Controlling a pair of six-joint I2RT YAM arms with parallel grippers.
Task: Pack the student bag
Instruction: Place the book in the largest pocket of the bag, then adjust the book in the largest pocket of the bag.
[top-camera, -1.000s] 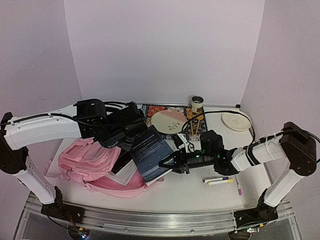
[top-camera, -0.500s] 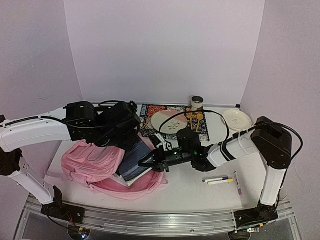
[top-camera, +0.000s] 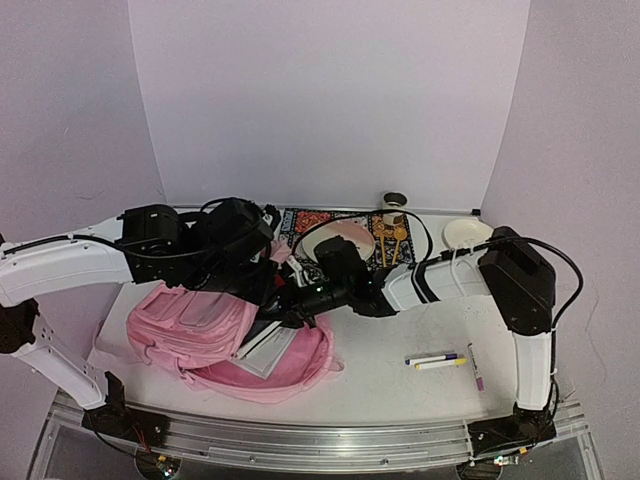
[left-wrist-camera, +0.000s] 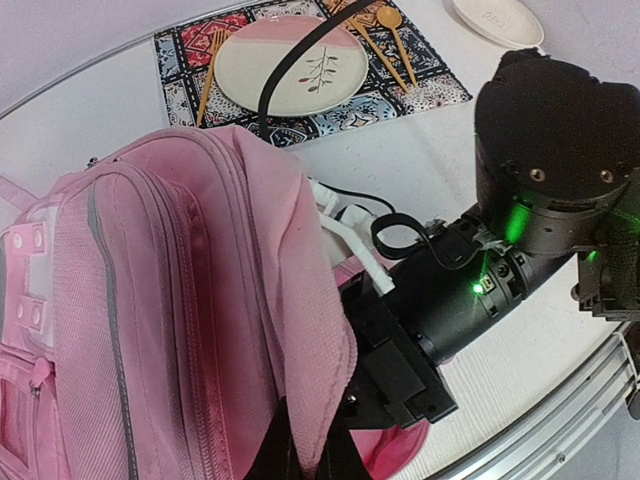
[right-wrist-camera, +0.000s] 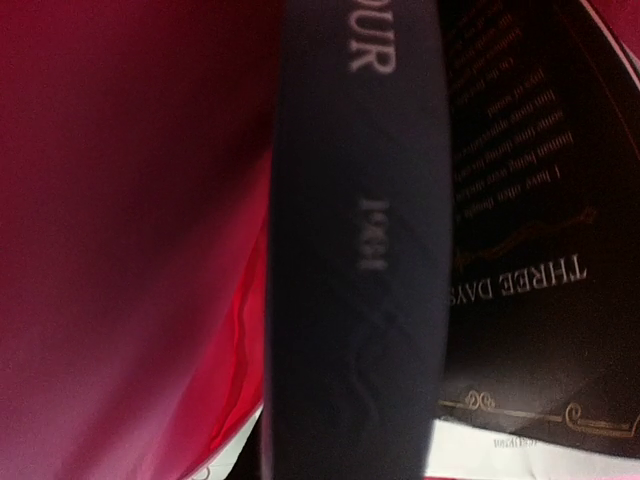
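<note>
Book (right-wrist-camera: 355, 250) across student bag (top-camera: 190, 325) mouth

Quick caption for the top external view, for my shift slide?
Left claw grips the student bag's flap; right claw holds a dark book partway inside.

One student bag (top-camera: 190, 320), at least two books, two plates (left-wrist-camera: 250, 65) (left-wrist-camera: 495, 15), three pens (top-camera: 435, 358) (top-camera: 441, 365) (top-camera: 474, 367) — one cup (top-camera: 394, 201)

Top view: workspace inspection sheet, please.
Surface: white table, no spills seen.
Job's things: pink bag lies open; dark book partly in its mouth.
Clutter: mat with plate and gold cutlery; cup, dish, markers, pen.
Grippers: left gripper shut on bag flap; right gripper at the mouth, holding book.
Cables: black cable loops over the plate.
Surroundings: lilac walls; nothing else seen.
</note>
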